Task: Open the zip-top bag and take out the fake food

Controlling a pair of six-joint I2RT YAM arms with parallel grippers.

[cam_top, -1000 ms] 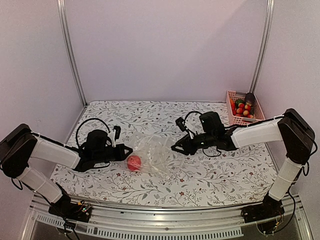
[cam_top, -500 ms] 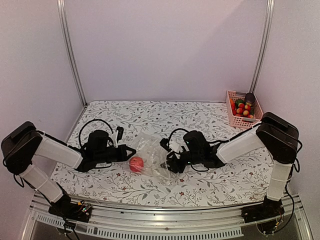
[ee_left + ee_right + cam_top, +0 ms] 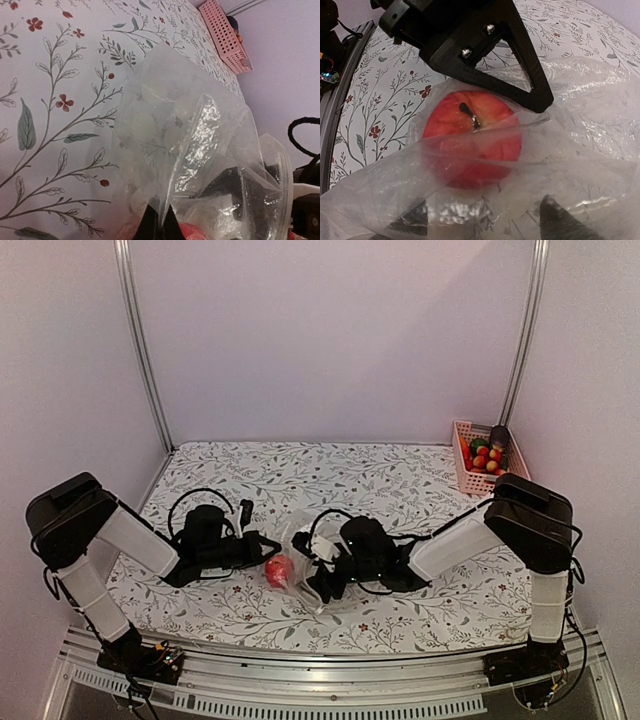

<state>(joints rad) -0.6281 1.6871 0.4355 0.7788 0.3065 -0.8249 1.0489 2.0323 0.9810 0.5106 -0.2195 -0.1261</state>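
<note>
Film as thin and crinkly as that of the zip-top bag [image 3: 305, 545] should be light, limp and slippery, folding wherever it is pushed, so it is best taken by a firm pinch at an edge of its mouth; the fake apple [image 3: 470, 137] inside looks hard, glossy and round, apt to roll, and wants jaws set across its widest part. The bag lies well apart from the pink basket [image 3: 478, 455], to that basket's left and nearer the arm bases. The left gripper [image 3: 156, 224], at the bag's side farthest from the basket, is pinched closed on a fold of film. The right gripper [image 3: 485, 220], at the side nearer the basket, has its jaws spread wide, the apple ahead between them and untouched. The overhead view gives only the layout; the right wrist view alone shows the apple's stem and film draped across the fruit, though I cannot tell whether the fingers are inside the mouth; the left wrist view alone shows the pinch and the film lifted into a loose pocket
</note>
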